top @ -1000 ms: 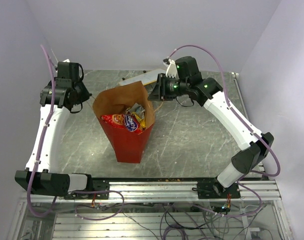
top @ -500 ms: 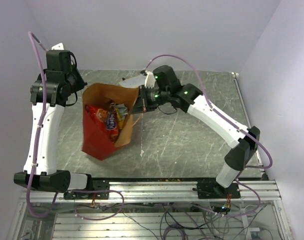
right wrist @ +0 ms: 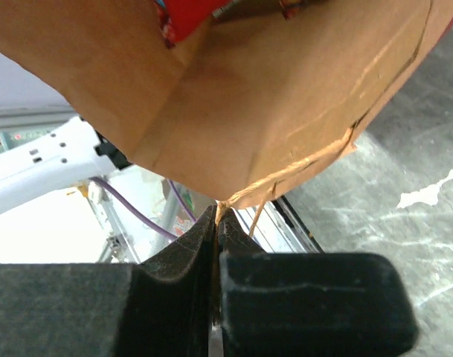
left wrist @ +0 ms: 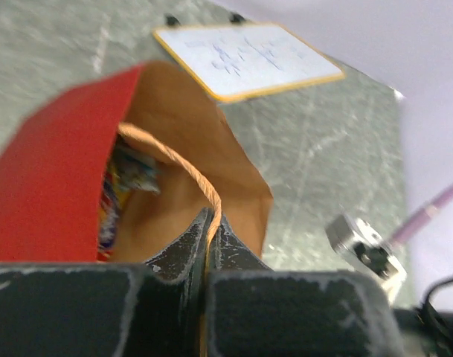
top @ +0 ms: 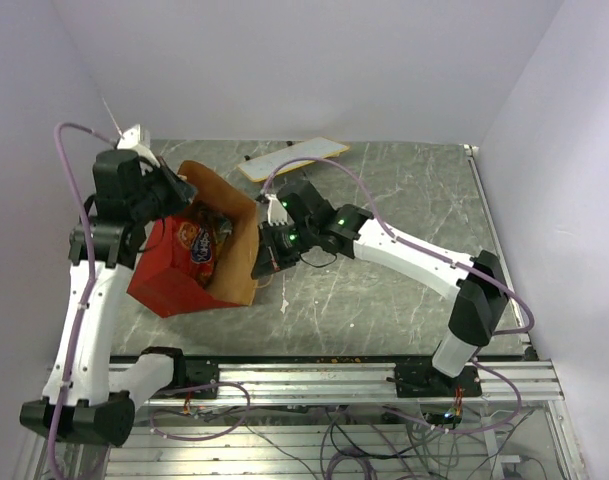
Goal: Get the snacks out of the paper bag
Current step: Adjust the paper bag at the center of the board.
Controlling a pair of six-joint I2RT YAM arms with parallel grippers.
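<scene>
Counter point(top: 404, 200): grey marbled surface that carries every item noted below.

Paper bag point(top: 174, 285): at the left side of the counter, between the two arms. It is tipped well over, with its base toward the left edge and its open mouth facing up and toward the centre. The outside is red and the brown kraft lining is exposed. Whether the base bears on the counter cannot be determined.

White board point(top: 292, 158): flat, yellow-rimmed, near the far edge, apart from the bag.

Red chip bag point(top: 196, 240): inside the paper bag, blue oval logo visible through the mouth. Small packets point(left wrist: 133, 172) lie beside it, also inside, too blurred to sort.

Left end effector point(top: 179, 190): at the far-left rim of the bag mouth. The left wrist view shows its jaws pressed together, pinching the tan string handle point(left wrist: 174, 160).

Right end effector point(top: 267, 258): at the right rim of the mouth. The right wrist view shows its jaws pressed together, pinching the second string handle point(right wrist: 300, 171) just under the brown wall.

White patch point(top: 287, 304): part of the counter's marbling, right of the bag, toward the near edge
</scene>
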